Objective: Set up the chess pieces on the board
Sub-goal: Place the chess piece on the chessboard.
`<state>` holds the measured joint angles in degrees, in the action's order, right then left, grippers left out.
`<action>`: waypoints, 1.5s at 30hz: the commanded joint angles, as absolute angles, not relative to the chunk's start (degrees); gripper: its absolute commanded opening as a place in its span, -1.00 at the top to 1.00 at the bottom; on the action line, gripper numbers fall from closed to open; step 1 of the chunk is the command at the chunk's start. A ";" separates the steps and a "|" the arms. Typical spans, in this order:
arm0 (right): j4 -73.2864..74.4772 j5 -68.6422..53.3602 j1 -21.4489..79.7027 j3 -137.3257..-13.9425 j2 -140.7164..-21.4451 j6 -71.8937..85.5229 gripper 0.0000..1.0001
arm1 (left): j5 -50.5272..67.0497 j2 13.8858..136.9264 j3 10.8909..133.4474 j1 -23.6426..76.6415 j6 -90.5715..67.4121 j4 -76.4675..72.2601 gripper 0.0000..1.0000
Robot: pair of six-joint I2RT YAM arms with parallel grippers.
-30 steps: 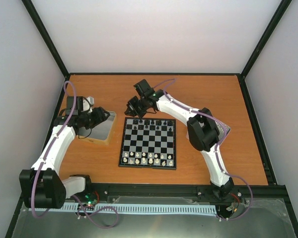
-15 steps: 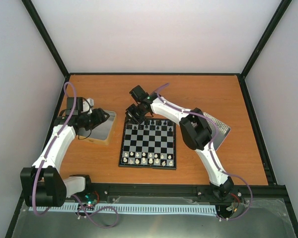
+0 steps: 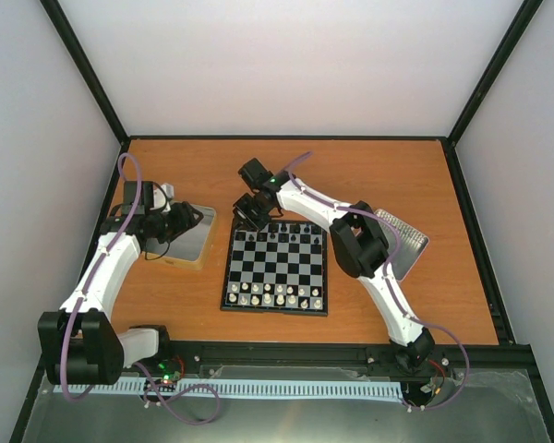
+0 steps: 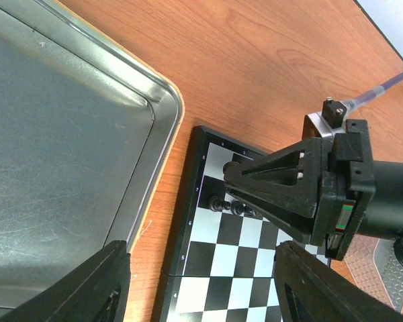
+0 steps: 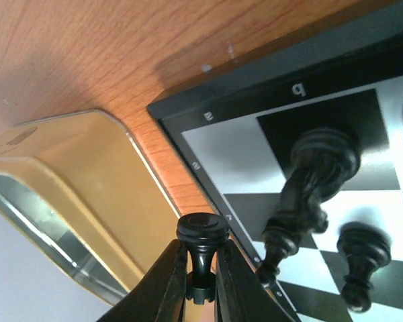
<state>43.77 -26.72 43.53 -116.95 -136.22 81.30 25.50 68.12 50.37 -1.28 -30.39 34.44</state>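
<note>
The board (image 3: 277, 265) lies mid-table. A row of whitish chess pieces (image 3: 275, 294) lines its near side and black ones (image 3: 288, 231) its far side. My right gripper (image 3: 250, 214) is at the board's far-left corner, shut on a black rook (image 5: 203, 231) by its stem, over the board's (image 5: 235, 147) left border. A black knight (image 5: 316, 181) and a pawn (image 5: 363, 258) stand just beside it. My left gripper (image 4: 201, 268) is open and holds nothing. It hovers over the left tray (image 4: 54, 154), with the right gripper (image 4: 255, 178) ahead of it.
A shallow metal tray (image 3: 186, 242) lies left of the board, under my left wrist. A second tray (image 3: 408, 242) lies to the right, partly behind the right arm. Black frame posts and white walls ring the wooden table.
My right gripper has come down and slightly left to the board's far-left corner with the rook, and its elbow has moved in toward the board's right side. The left arm is still.
</note>
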 commanded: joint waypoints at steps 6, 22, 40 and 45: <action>47.34 -24.20 43.69 -119.97 -139.13 80.00 0.71 | 25.88 67.48 50.28 -1.89 -29.88 34.12 -0.20; 46.99 -24.61 43.35 -120.19 -139.68 79.76 0.63 | 25.84 67.41 49.99 -1.90 -29.82 34.01 -0.20; 56.27 -11.46 43.34 -129.53 -139.75 65.30 0.53 | 23.79 66.08 52.12 -1.94 -27.52 34.80 -0.22; 58.18 -4.55 44.46 -131.09 -138.82 53.16 0.44 | 20.34 66.18 52.51 -1.98 -30.88 36.19 -0.23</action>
<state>54.33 -12.60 43.33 -128.64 -139.76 64.45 23.70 66.85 50.02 -1.52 -28.62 34.59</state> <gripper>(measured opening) 0.263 0.612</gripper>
